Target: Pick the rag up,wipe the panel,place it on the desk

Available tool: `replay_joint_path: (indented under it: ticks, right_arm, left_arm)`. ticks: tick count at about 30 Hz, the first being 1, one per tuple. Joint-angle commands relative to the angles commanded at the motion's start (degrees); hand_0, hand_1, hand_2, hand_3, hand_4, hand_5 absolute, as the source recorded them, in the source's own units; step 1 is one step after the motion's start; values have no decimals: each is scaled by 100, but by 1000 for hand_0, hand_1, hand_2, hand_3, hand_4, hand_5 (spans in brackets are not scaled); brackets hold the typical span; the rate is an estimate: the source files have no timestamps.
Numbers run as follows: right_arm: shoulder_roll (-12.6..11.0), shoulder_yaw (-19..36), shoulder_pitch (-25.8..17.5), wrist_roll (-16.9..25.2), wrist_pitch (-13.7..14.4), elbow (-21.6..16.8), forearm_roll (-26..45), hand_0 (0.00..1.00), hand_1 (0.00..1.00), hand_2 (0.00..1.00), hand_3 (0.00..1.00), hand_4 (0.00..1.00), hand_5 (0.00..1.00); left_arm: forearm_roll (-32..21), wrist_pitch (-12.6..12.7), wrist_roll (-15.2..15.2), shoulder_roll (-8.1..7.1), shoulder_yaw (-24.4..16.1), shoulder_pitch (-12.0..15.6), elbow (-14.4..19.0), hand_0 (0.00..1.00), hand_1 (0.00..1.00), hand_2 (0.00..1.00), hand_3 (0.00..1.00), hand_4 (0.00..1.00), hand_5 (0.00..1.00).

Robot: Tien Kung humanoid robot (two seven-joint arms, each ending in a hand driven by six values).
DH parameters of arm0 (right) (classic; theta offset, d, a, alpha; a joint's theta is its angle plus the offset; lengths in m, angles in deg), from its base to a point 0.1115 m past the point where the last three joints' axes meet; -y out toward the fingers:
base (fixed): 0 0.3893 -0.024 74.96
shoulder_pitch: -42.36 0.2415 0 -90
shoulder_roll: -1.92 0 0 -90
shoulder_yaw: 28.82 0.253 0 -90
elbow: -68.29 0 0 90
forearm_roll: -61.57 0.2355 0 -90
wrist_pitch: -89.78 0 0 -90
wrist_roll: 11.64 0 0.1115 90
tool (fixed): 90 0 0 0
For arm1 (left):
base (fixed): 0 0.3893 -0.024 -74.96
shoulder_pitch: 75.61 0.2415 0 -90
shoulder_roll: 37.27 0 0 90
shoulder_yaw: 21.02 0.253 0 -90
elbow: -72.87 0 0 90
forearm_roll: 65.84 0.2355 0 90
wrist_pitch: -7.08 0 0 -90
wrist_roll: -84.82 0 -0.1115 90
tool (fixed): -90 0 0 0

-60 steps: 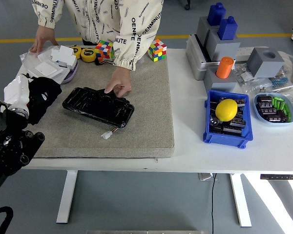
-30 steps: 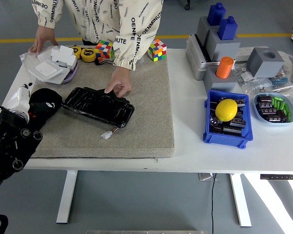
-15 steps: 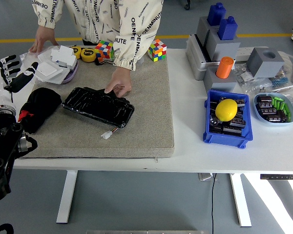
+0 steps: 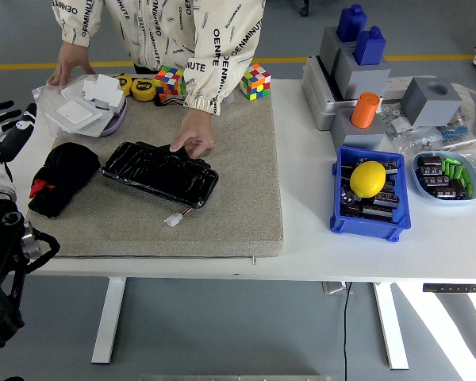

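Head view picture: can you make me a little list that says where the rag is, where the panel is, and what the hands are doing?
rag: black rag lies bunched on the grey mat, left of the panel, apart from the robot's hand
panel: black panel lies flat on the mat
person's hand: fingertips press on the panel's far edge
left hand: at the picture's left edge, fingers spread, holding nothing
right hand: not in view
task stage: rag is down on the mat
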Motion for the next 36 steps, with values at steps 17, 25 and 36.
replay_joint_path:
  ticks: [17, 25, 36]
  right_arm:
    - [0, 98, -21, 1, 7, 30, -75, 545, 560, 490, 522, 887, 355]
    - [34, 146, -36, -9, 7, 34, -100, 545, 559, 490, 522, 886, 355]
    - [30, 235, -35, -11, 10, 47, -153, 544, 559, 490, 522, 884, 357]
  left_arm:
    - [-58, -35, -46, 74, -83, 106, 98, 441, 566, 569, 591, 848, 204]
    - [-68, -42, -54, 104, -151, 157, 115, 441, 567, 569, 590, 848, 204]
    - [-60, -102, -112, 124, -239, 167, 158, 440, 563, 568, 590, 847, 204]
